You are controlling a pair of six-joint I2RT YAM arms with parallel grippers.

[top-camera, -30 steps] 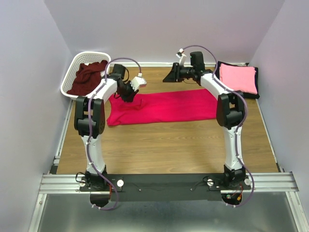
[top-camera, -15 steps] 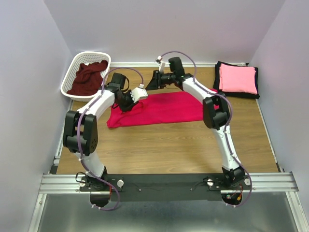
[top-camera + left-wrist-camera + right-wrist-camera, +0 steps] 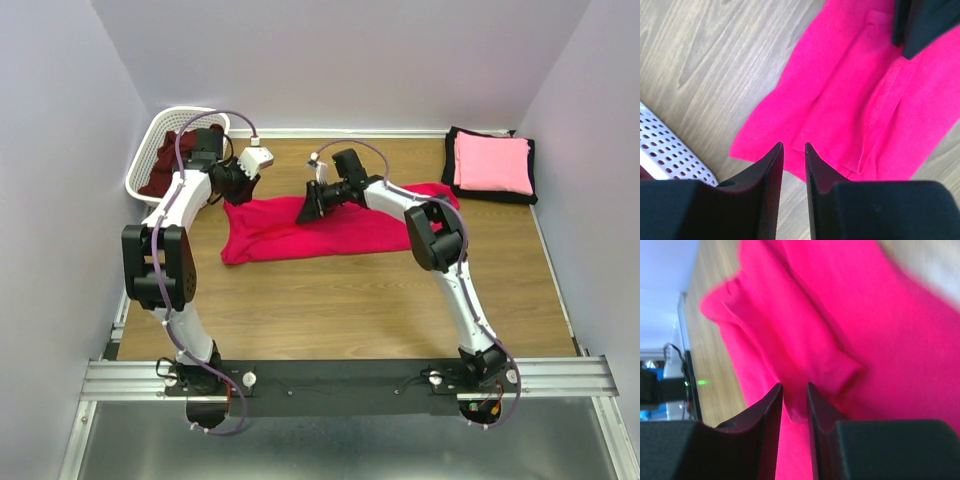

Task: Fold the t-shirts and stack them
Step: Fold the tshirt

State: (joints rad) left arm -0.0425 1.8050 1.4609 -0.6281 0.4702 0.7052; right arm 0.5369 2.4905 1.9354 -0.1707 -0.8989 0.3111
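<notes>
The crimson-red t-shirt (image 3: 350, 228) lies spread on the wooden table. My right gripper (image 3: 305, 211) is over its left-middle part, part open with no fabric between its jaws. My left gripper (image 3: 244, 186) hovers at the shirt's far-left corner with its jaws close together and nothing between them; below it show the shirt's edge (image 3: 850, 100) and bare wood. The light pink t-shirt (image 3: 492, 161) lies folded on the black t-shirt (image 3: 450, 158) at the far right. The dark maroon t-shirt (image 3: 163, 170) lies in the basket, partly hidden by my left arm.
The white lattice basket (image 3: 148, 142) stands at the far left corner; its rim shows in the left wrist view (image 3: 670, 152). Purple walls close in the table on three sides. The right gripper's black body shows at the top right of the left wrist view (image 3: 922, 25).
My right gripper has moved left and nearer, coming down empty onto the red shirt. My left gripper has come off the shirt and moved back left toward the basket.
</notes>
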